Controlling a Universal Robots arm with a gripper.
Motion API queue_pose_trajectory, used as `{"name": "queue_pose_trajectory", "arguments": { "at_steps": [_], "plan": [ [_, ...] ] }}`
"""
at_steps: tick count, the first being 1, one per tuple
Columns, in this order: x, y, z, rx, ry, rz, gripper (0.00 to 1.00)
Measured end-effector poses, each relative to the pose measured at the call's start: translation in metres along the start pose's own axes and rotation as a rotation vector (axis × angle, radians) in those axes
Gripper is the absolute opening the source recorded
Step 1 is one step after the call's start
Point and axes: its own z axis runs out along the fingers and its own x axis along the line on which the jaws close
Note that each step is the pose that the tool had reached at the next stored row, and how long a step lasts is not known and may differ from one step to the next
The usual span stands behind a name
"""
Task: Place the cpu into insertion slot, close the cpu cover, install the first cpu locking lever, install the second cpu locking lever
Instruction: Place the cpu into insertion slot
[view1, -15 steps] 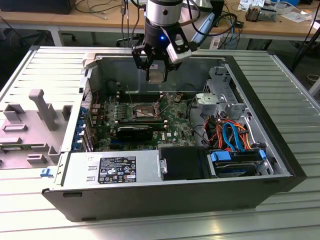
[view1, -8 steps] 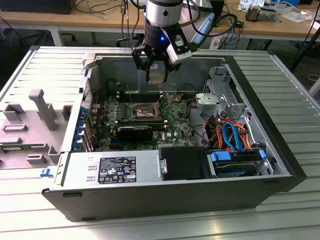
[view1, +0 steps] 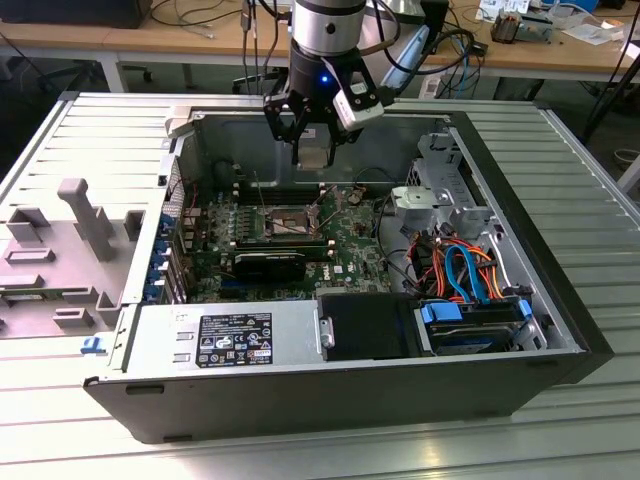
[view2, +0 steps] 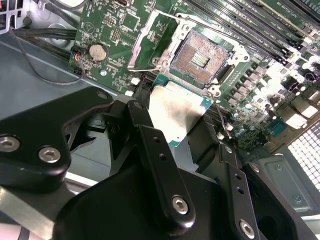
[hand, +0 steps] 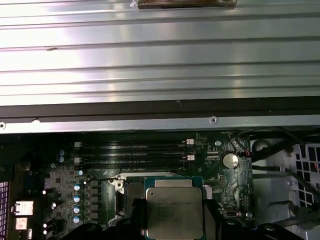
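My gripper (view1: 314, 150) is shut on the cpu (view1: 315, 153), a flat square chip with a dull silver top, and holds it above the green motherboard inside the open computer case. In the second wrist view the cpu (view2: 175, 112) sits between the black fingers (view2: 136, 117), just short of the insertion slot (view2: 200, 55). The slot is uncovered, a dark square with gold contacts. The cpu cover (view2: 140, 46) stands swung open beside it. In the first wrist view the cpu (hand: 174, 212) hides most of the slot. In the exterior view the slot (view1: 285, 222) lies below and in front of the gripper.
Long black memory slots (view2: 240, 30) run beside the socket, and a coin battery (view2: 97, 51) lies on the board. A thin lever rod (view2: 222, 117) sticks out near the socket. The case also holds a power supply (view1: 225, 340), a black shroud (view1: 365, 325) and coloured cables (view1: 460, 270).
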Motion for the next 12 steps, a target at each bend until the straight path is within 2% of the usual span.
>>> {"name": "queue_pose_trajectory", "arguments": {
  "at_steps": [12],
  "plan": [
    [0.0058,-0.001,0.0021,0.0001,0.0001,0.0,0.55]
  ]
}}
